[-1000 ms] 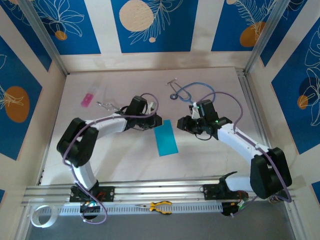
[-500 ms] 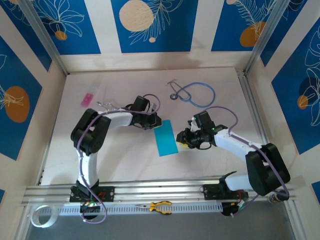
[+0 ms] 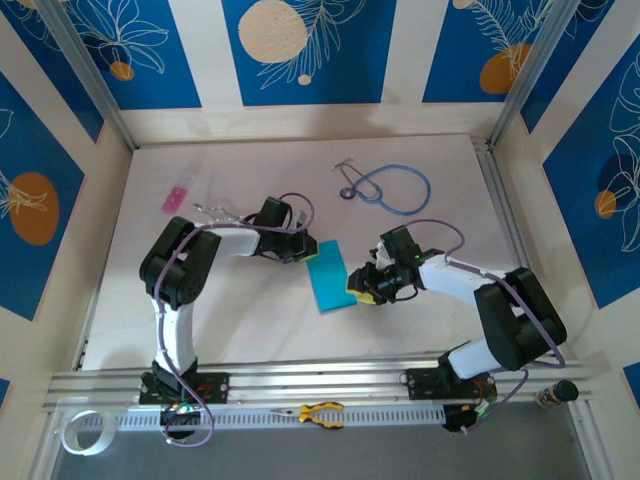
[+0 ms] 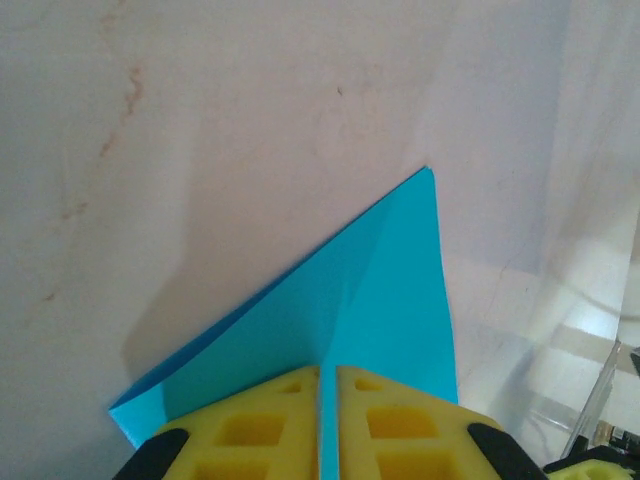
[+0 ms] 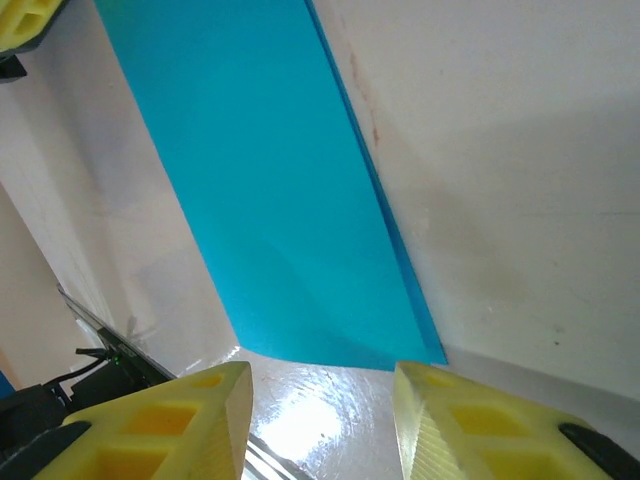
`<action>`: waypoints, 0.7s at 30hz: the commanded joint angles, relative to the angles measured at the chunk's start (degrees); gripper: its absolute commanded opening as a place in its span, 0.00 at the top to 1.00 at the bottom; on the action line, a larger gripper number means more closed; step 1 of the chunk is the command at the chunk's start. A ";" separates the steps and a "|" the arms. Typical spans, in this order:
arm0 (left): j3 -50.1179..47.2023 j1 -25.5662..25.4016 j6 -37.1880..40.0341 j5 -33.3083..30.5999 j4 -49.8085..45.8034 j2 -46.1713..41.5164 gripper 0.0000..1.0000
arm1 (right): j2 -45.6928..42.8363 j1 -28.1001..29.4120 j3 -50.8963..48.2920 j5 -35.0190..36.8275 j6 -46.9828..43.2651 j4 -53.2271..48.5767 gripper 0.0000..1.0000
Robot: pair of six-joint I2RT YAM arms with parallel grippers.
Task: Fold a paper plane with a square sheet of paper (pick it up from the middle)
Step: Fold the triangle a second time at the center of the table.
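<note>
Square sheet of paper [image 3: 330, 278]: cyan-blue, matte, a narrow creased rectangle.

cyan paper [image 3: 329, 279], yellow right hand [image 5: 320, 372], blue stethoscope [image 3: 429, 188]

1. The square sheet of paper [image 3: 330, 280] is laid on the table [image 3: 250, 320], near its middle, between the 2 grippers;
2. The left gripper [image 3: 307, 250] is placed at the sheet's far left corner, touching it;
3. The right gripper [image 3: 358, 288] is set at the sheet's near right corner, just beside its edge;
4. A stethoscope [image 3: 388, 188] is laid behind the sheet and to its right, well apart from it;
5. A small flat rectangle [image 3: 175, 199] is found at the table's far left, with a small metal item [image 3: 212, 210] just right of it;
6. Pliers [image 3: 320, 412] are laid on the rail [image 3: 400, 415] before the table, between the 2 arm bases.
</note>
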 commanded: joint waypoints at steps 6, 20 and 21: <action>-1.94 0.54 0.73 0.70 0.27 2.41 0.87 | 2.88 0.47 0.30 -1.30 -0.63 -1.71 0.56; -1.53 0.59 1.09 0.92 -0.04 3.06 0.87 | 3.34 1.00 0.21 1.84 -1.01 -2.20 0.55; -1.43 0.58 1.07 0.83 -0.04 3.14 0.87 | 3.21 1.00 0.29 1.75 -1.05 -2.20 0.55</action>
